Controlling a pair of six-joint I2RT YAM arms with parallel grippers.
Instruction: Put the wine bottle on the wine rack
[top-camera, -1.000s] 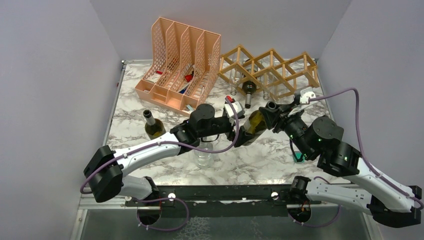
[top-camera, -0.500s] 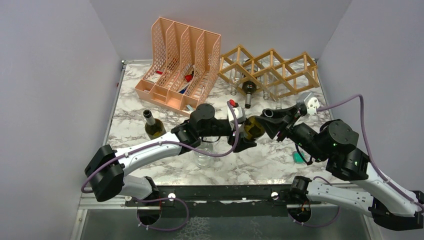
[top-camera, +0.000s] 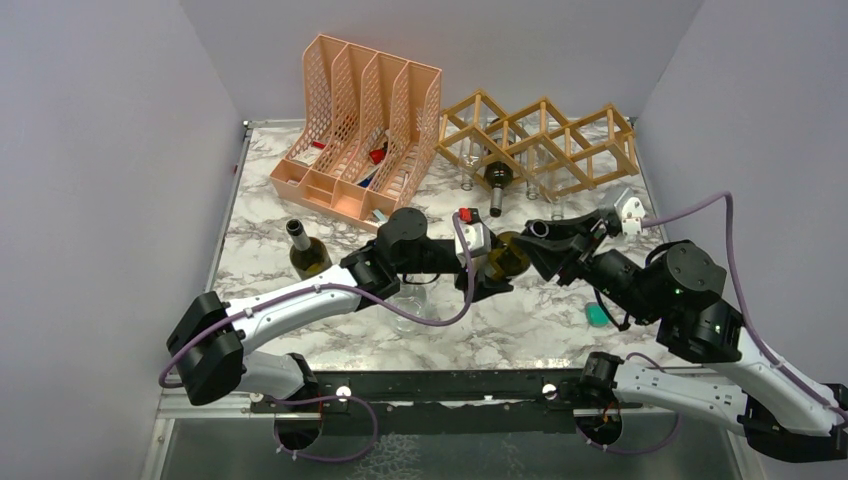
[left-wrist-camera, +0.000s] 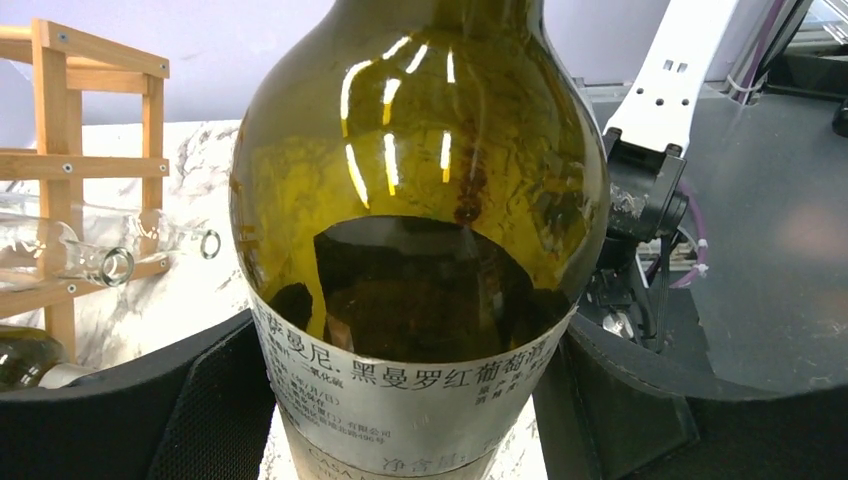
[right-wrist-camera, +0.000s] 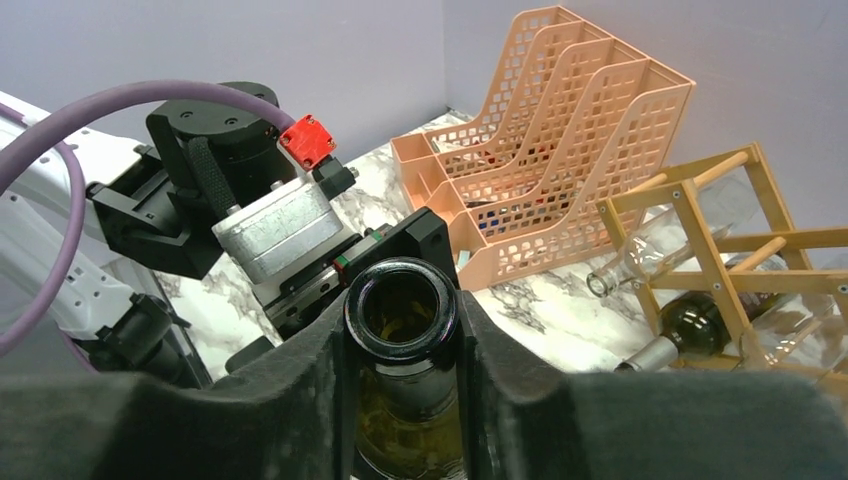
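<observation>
Bottle (top-camera: 505, 258) held between both arms over the middle of the table (top-camera: 520, 325), in front of the rack (top-camera: 541, 147) and well apart from it. It is olive-green glass, tilted, with its open mouth up toward the right arm and its body toward the left arm. The left gripper (top-camera: 492, 272) is closed round the body: the left wrist view shows its black pads (left-wrist-camera: 205, 405) pressed against both sides of the bottle (left-wrist-camera: 420, 200) at the white label with Chinese print. The right gripper (top-camera: 540, 238) is closed on the neck; in the right wrist view its padded fingers (right-wrist-camera: 300, 410) sit tight on either side, just under the lip of the bottle (right-wrist-camera: 400, 300). The rack (right-wrist-camera: 715, 235) stands at the back right of the table, a low lattice of pale wood. A dark bottle (top-camera: 497, 176) lies in one of its lower cells, neck pointing forward, and clear bottles (left-wrist-camera: 75, 258) lie in cells beside it. Just left of the rack stands the peach organiser (top-camera: 355, 125). A second green bottle (top-camera: 306, 254) stands upright on the table near the left arm, well apart from the held one
</observation>
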